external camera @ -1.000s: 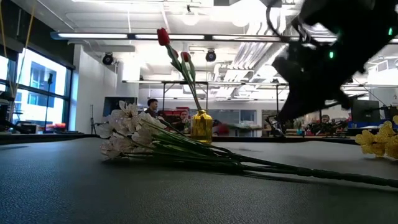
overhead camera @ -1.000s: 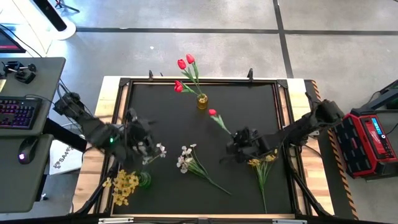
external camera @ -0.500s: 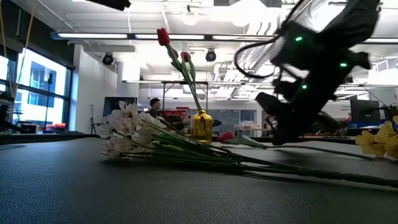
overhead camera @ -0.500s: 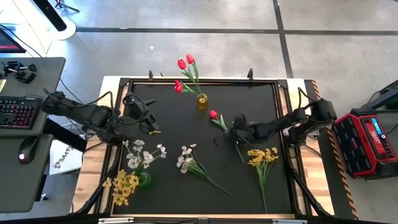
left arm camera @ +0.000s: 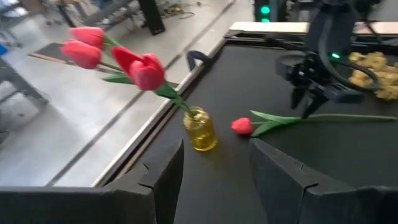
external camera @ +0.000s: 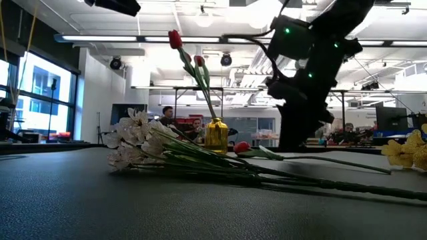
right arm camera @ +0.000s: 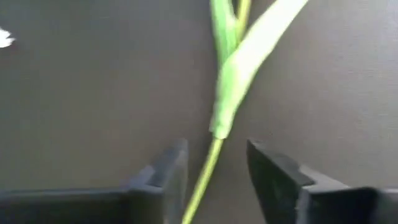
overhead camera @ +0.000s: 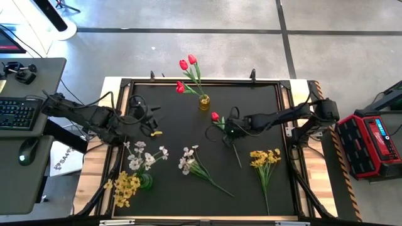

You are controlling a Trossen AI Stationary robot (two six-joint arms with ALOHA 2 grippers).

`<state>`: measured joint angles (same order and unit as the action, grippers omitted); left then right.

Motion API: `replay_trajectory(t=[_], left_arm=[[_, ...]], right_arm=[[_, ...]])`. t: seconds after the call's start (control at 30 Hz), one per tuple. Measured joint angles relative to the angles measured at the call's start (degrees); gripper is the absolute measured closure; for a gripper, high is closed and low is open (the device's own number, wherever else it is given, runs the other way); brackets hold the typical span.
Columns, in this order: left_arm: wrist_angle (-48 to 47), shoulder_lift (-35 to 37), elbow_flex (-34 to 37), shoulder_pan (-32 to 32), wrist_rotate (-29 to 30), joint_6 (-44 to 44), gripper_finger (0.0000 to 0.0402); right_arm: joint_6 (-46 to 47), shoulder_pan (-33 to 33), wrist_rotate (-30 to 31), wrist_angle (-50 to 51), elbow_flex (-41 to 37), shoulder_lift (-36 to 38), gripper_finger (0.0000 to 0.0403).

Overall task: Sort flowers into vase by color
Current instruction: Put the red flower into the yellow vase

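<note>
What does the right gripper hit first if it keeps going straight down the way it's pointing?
Most likely the loose red tulip's green stem: the right gripper has open fingers on either side of it, with the black mat just beneath. Depth is unclear.

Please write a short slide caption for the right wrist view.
Right gripper open over the green stem of a flower lying on the black mat.

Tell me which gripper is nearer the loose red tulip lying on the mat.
Right. The right gripper hovers directly over the loose red tulip's stem; the left gripper waits well away near the mat's left edge.
</note>
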<state>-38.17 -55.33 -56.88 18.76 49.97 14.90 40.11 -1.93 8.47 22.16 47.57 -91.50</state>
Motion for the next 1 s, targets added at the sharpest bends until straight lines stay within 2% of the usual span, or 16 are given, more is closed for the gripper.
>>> replay_trajectory(t=[0.13,0.3,0.57,0.8,1.0], left_arm=[[-0.02,-0.01,0.0,0.02,-1.95,0.91,0.0232],[-0.04,-0.25,-0.02,0.38,-4.25,2.72,0.0232],[-0.07,-0.74,-0.04,3.96,-5.17,2.99,0.0232],[-2.87,-0.57,-0.04,6.72,-7.56,4.74,0.0232],[-9.29,-0.57,-0.04,9.66,-7.26,10.5,0.0232]], right_arm=[[2.0,0.02,-1.09,0.15,0.42,-0.02,0.0201],[3.85,0.05,0.29,2.06,0.37,-2.21,0.021],[3.72,0.48,2.56,0.48,0.64,-6.44,0.0277],[3.98,0.46,2.86,1.08,0.64,-6.49,0.0388],[-1.47,0.44,2.74,-1.36,0.29,-5.42,0.04]])
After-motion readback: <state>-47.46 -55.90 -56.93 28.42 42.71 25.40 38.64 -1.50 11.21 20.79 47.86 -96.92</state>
